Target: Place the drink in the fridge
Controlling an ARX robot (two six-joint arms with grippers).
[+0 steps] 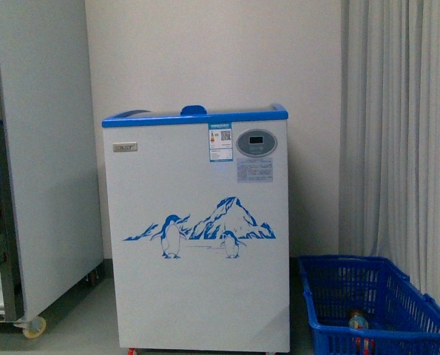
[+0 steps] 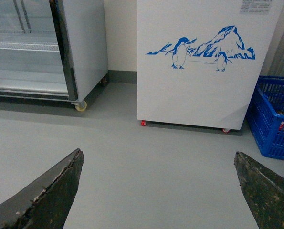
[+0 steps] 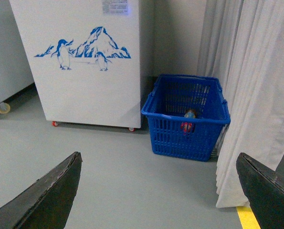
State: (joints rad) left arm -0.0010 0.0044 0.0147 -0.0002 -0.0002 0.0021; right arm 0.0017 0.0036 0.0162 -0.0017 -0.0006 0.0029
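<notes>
The fridge (image 1: 197,229) is a white chest freezer with a blue top rim and a penguin-and-mountain print, standing straight ahead; it also shows as the fridge (image 2: 199,62) and the fridge (image 3: 79,62). The drink (image 1: 358,320) lies inside a blue basket at the lower right, its red label (image 3: 187,127) showing through the mesh. My left gripper (image 2: 157,164) is open over bare floor, well short of the fridge. My right gripper (image 3: 158,167) is open too, over floor in front of the basket. Neither holds anything.
The blue plastic basket (image 1: 375,303) sits on the floor right of the fridge, against white curtains (image 1: 401,133). A tall grey-white cabinet (image 1: 35,155) on castors stands at the left. Yellow floor tape (image 3: 249,217) runs near the curtain hem. Grey floor (image 2: 156,152) lies in front.
</notes>
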